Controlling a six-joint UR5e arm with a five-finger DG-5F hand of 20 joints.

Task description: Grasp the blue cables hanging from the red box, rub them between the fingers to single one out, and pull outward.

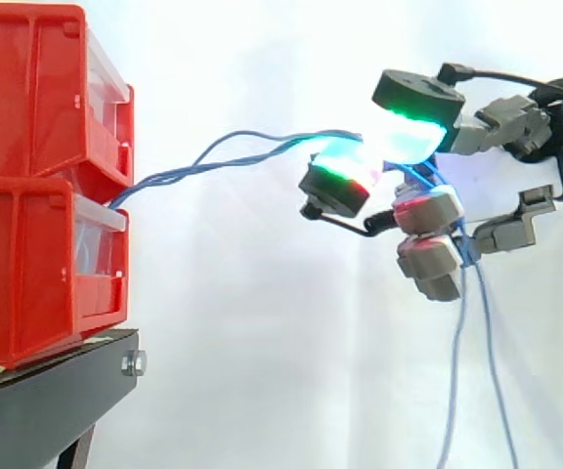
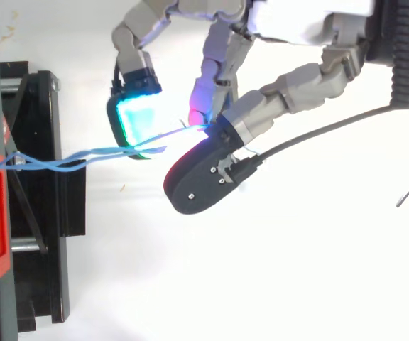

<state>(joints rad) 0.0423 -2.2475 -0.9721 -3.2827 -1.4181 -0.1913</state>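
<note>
Slack cables: a bundle of blue cables runs from the front of two stacked red bins, leaving about where the upper bin meets the lower, and rises gently across open air to the robot hand, which enters from the right in the side view. The robot hand is closed on the blue cables, its fingers curled inward so that the glowing pads meet around the strands; one pad shines green with a red edge, the one above it cyan, and the cables pass between them. Past the grip, the loose ends drop straight down beneath the fingers, well clear of the bins. From above, the blue cables cross the black stand loosely twisted about one another (individual strands can be made out, though their number cannot), and end between a cyan-lit pad and a dark-backed fingertip of the robot hand, where a magenta glow shows. The red bins sit on the black stand at the left, before a white curtain.
</note>
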